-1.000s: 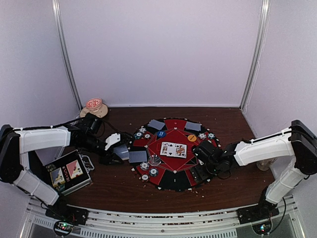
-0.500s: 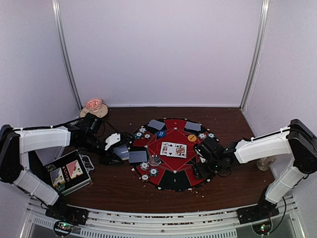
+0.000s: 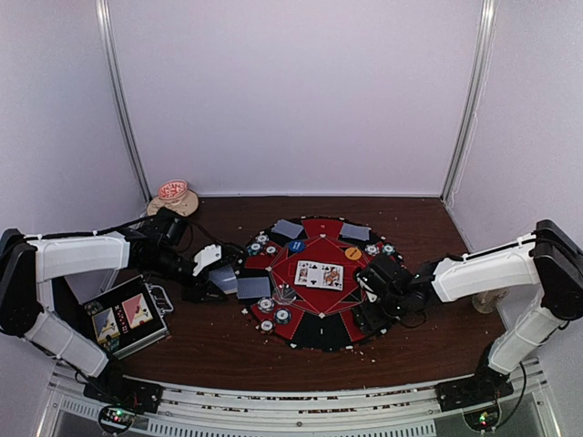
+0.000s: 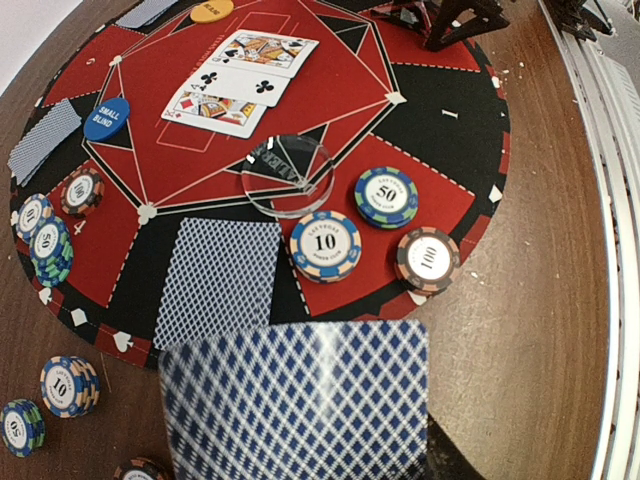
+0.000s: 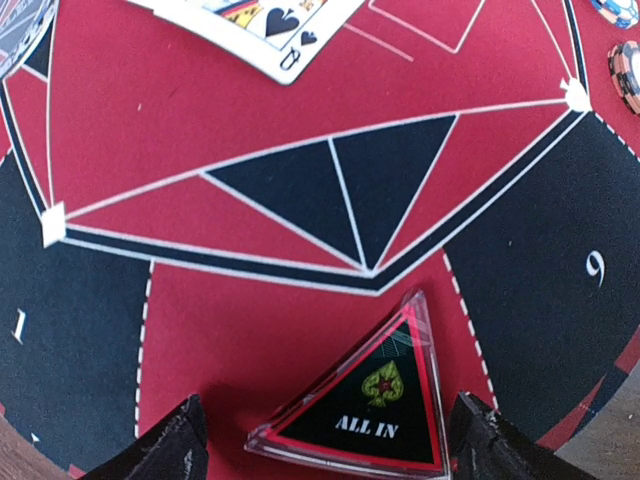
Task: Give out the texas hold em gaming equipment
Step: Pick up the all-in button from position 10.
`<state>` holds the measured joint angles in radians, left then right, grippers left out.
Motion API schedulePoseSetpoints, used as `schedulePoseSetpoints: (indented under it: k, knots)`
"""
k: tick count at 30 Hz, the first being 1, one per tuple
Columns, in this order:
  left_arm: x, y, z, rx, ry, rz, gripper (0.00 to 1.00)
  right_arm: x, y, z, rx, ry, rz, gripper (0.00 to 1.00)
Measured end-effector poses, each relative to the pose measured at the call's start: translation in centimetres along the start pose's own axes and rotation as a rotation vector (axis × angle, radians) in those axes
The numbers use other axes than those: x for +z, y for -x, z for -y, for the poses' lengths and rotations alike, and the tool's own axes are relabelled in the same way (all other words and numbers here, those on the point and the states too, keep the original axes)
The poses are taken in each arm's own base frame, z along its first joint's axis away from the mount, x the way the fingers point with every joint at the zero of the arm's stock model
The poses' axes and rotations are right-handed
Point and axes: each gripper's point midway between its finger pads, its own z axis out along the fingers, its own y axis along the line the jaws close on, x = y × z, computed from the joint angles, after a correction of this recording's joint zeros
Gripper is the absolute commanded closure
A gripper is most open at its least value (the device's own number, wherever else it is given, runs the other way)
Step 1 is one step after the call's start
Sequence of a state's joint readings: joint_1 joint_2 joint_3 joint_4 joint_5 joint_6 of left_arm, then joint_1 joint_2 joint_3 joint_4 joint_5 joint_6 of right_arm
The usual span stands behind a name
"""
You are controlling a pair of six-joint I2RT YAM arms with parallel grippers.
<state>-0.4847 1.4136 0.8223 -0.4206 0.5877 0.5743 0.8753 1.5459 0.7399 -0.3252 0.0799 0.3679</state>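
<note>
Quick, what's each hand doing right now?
Left hand: closed on a blue-backed card.
Right hand: open, straddling the ALL IN marker, not gripping it.

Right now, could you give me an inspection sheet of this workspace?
Surface: dark brown wooden table with a round red-and-black poker mat.
Job's things: face-up playing cards at mat centre; striped poker chips near its rim; blue round button; orange round button; clear triangular ALL IN marker.
Clutter: beige mug; metal case with card pictures.
Grippers: left fingers shut on a blue-backed playing card; right fingers open, either side of the marker.
Cables: thin black cable above the left arm.
Surroundings: white walls; metal rail at near edge.
</note>
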Motion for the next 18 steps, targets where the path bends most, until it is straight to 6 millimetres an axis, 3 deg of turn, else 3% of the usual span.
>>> schedulePoseSetpoints:
  k: [8,18]
  knots:
    - [0.0,0.0,0.0,0.0,0.0,0.0,0.54,-0.62,-1.11,0.41,-0.011,-0.016,-0.041,0.16]
    - [0.0,0.0,0.0,0.0,0.0,0.0,0.54,-0.57,-0.86,0.93,-0.008,-0.043,-0.031,0.16]
